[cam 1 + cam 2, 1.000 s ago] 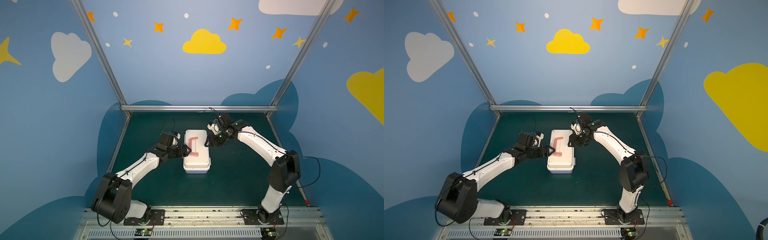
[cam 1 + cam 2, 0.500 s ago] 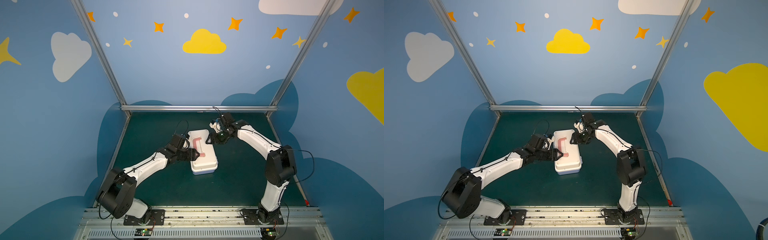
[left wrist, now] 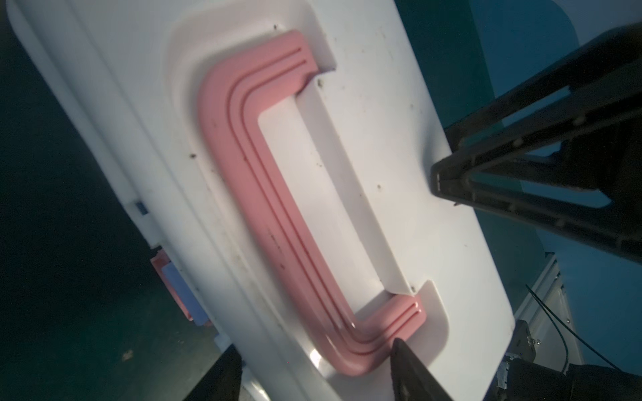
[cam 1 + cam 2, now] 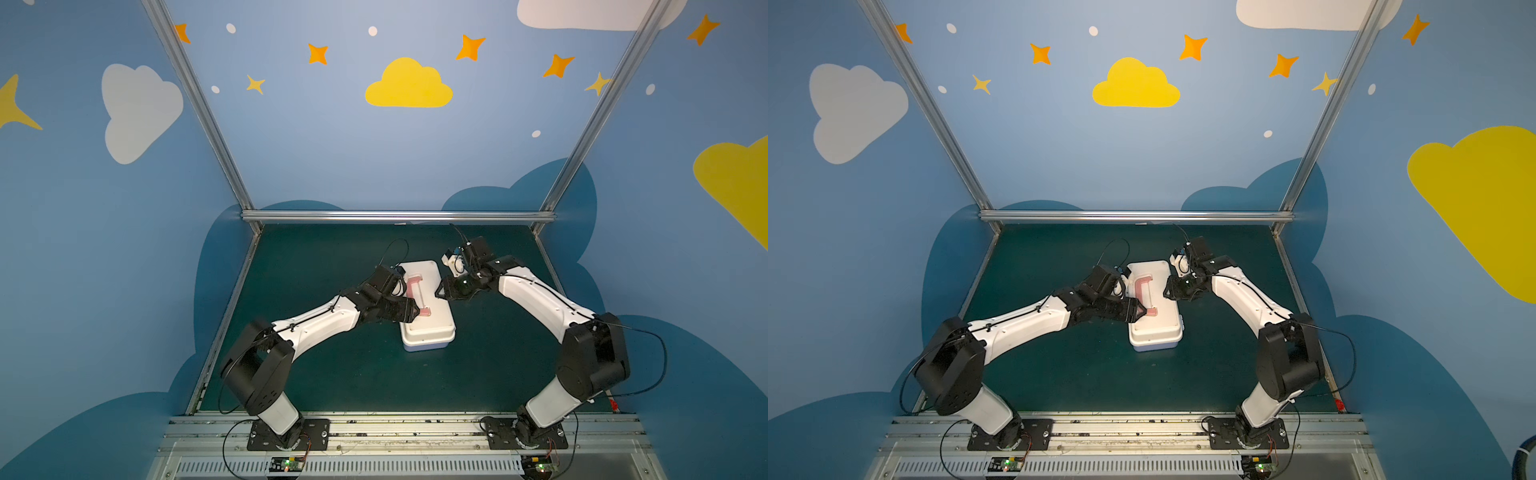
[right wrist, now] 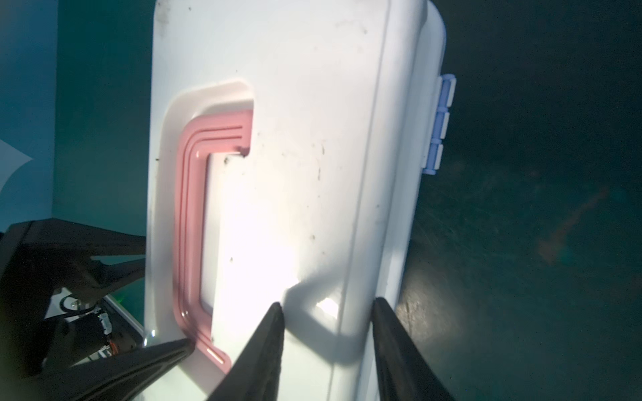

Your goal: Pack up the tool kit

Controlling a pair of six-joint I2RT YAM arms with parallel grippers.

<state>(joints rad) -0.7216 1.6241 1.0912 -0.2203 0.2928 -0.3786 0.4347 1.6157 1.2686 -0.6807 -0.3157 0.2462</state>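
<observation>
The tool kit (image 4: 432,328) (image 4: 1160,332) is a white case lying shut and askew on the green mat, its pink handle (image 4: 415,291) (image 3: 250,166) (image 5: 189,208) flat in the lid. My left gripper (image 4: 409,318) (image 4: 1140,313) (image 3: 312,352) is open. One fingertip sits by the handle's end on the lid, the other beside the wall with the pink latch (image 3: 173,288). My right gripper (image 4: 438,293) (image 4: 1167,291) (image 5: 328,305) is open astride the opposite lid edge, where the lavender hinge (image 5: 439,125) shows. The inside is hidden.
A metal rail (image 4: 399,216) closes the back of the mat (image 4: 353,374), and slanted posts and blue walls stand at both sides. The arm bases sit on a slotted rail (image 4: 395,428) at the front. A small red piece (image 4: 613,403) lies at the mat's front right corner.
The case has slid to the right and turned, its far end swinging left. My left gripper followed it onto the lid edge. My right gripper's jaws have narrowed over the other edge.
</observation>
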